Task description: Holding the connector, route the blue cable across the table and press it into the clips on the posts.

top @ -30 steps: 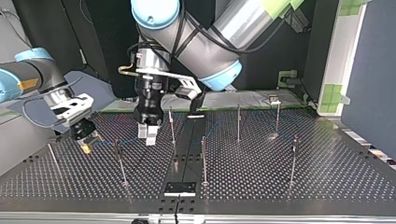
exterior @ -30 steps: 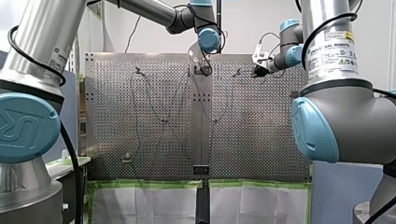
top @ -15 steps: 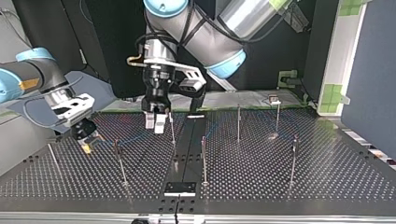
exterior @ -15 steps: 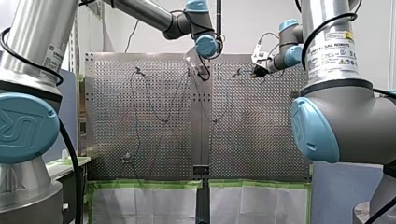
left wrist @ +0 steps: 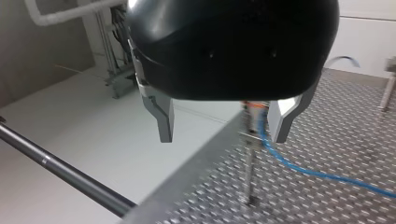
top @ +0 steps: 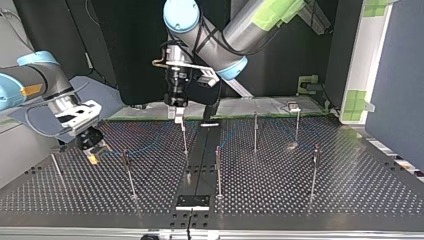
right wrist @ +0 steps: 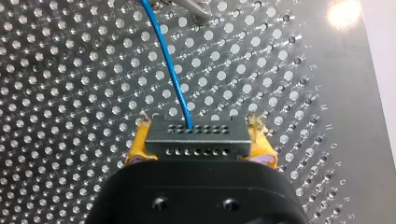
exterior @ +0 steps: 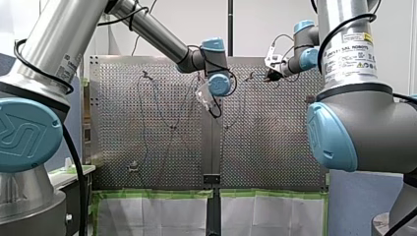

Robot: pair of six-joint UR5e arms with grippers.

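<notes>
Green tape strip (exterior: 157,194) above white sheets (exterior: 152,216), front view's bottom, small black plate (top: 192,201), top view's bottom centre, white panel (top: 370,55) with green patches at its right.

Seven posts (top: 218,170) (thin metal ones), one blue cable (right wrist: 170,60), one connector (right wrist: 196,137), one table (top: 350,190).

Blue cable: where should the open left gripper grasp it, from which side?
Probably the blue cable just beside the post, from above, my left gripper straddling it crosswise: there it hangs clear of the table; my right gripper clamps the connector.
</notes>
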